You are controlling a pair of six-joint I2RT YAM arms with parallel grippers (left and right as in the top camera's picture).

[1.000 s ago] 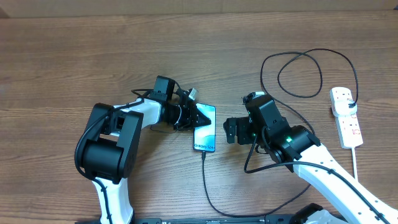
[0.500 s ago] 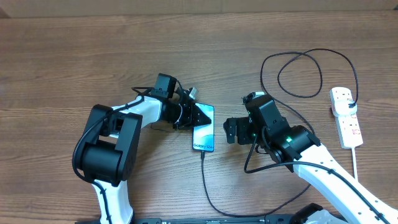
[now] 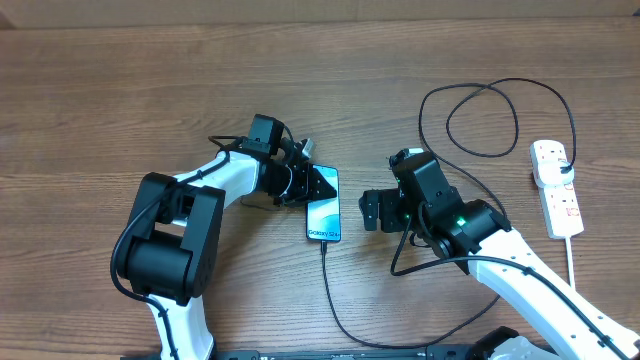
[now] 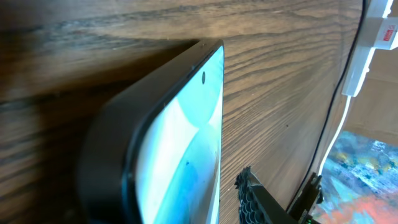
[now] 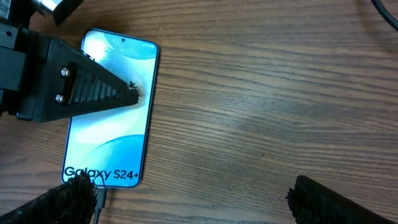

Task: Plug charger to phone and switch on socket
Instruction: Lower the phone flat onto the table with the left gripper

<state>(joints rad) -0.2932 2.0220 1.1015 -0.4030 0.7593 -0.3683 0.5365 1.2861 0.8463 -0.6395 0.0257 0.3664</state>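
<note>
The phone (image 3: pixel 324 215) lies at mid-table with its cyan screen up and its "Galaxy S24+" text at the near end. It also shows in the right wrist view (image 5: pixel 109 143) and the left wrist view (image 4: pixel 180 143). The black charger (image 3: pixel 326 285) runs from the phone's near edge, where its plug (image 5: pixel 99 196) sits at the port, then loops away to the white socket (image 3: pixel 557 190) at the right. My left gripper (image 3: pixel 308 188) is part open around the phone's far end, one finger over the screen (image 5: pixel 93 93). My right gripper (image 3: pixel 372 212) is open and empty right of the phone.
The charger's coils (image 3: pixel 419 110) lie on the wood behind my right arm. The socket's white cord (image 3: pixel 572 260) runs toward the front right edge. The socket (image 4: pixel 379 31) and black cable (image 4: pixel 348 62) also show far off in the left wrist view.
The left gripper and the phone have shifted slightly left together, and the phone has turned a little. The right arm has stayed in place.
</note>
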